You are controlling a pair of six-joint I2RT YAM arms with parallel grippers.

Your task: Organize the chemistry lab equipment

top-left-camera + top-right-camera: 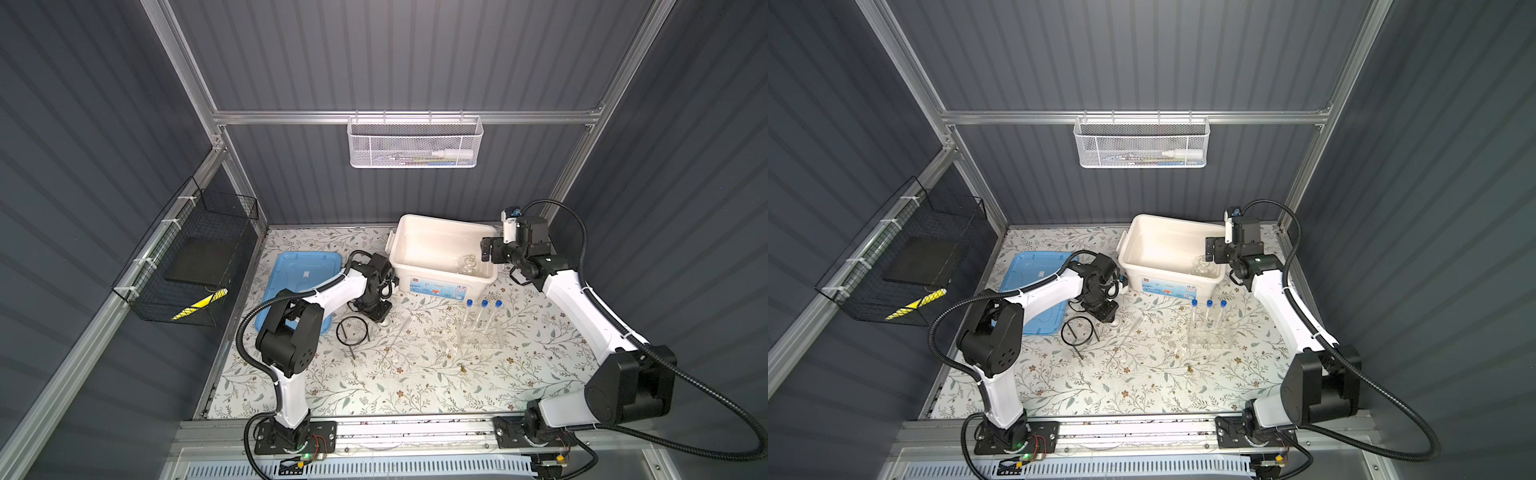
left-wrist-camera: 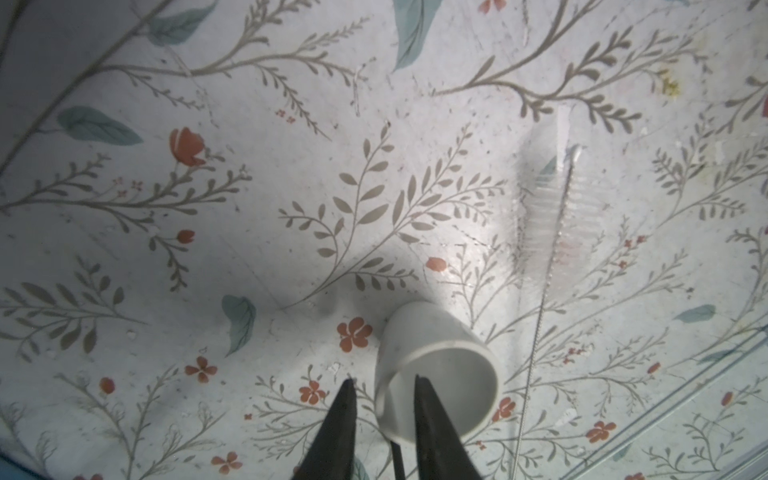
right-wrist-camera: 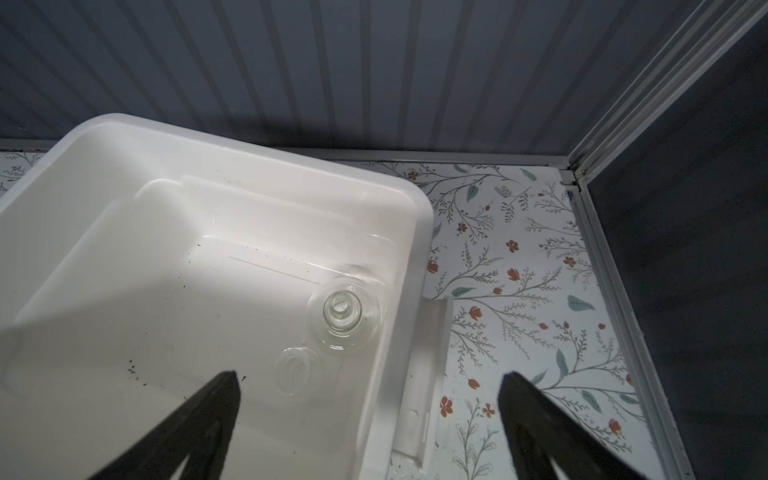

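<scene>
We look into a robotics test cell rather than a working chemistry lab: dark ribbed wall panels (image 1: 374,54) sit in an aluminium frame (image 1: 291,117), and a left arm (image 1: 332,291) and a right arm (image 1: 582,307) stand on a metal rail (image 1: 415,428) at the front edge. On the bench's floral sheet (image 1: 415,386) we see blue-capped test tubes (image 1: 484,311) in a clear rack (image 1: 478,338). A white mesh basket (image 1: 415,145) hangs from the crossbar.

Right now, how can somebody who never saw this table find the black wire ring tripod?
Find the flat blue plastic lid on the left of the floral table. Just off its near right corner stands the black wire ring tripod. It alone is dark open wire; the small white cup beside it is solid, the blue-capped test tubes clear.
</scene>
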